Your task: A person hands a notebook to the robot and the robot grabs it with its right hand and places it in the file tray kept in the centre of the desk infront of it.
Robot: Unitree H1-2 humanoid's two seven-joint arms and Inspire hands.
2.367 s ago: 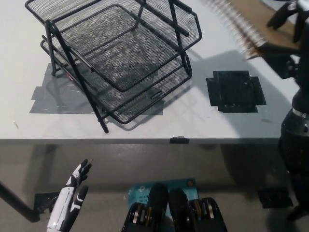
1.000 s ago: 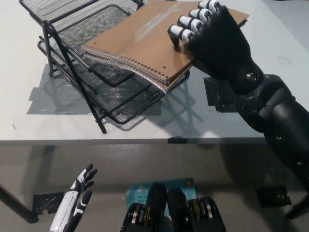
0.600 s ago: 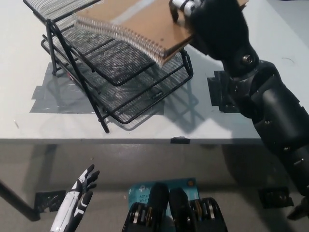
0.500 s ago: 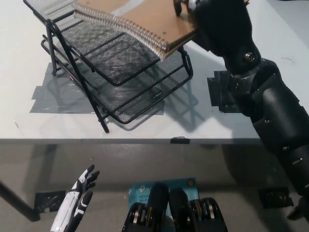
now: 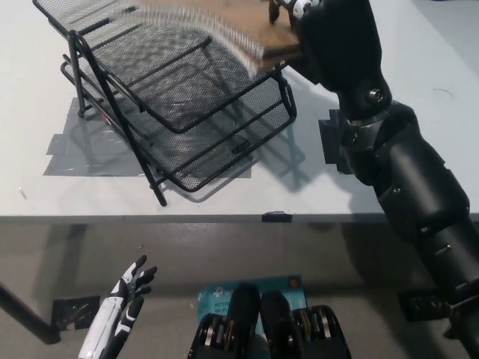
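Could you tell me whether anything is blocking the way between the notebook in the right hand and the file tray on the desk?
Nothing visible does. The right hand holds the notebook over the file tray, whose mesh shelves show nothing in them. The left hand rests below the desk edge.

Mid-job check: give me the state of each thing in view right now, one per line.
notebook: held over the top tier of the tray, blurred, not set down.
right hand: shut on the notebook's right edge.
file tray: upright on the desk, lower tiers empty.
left hand: open, resting low below the desk edge.
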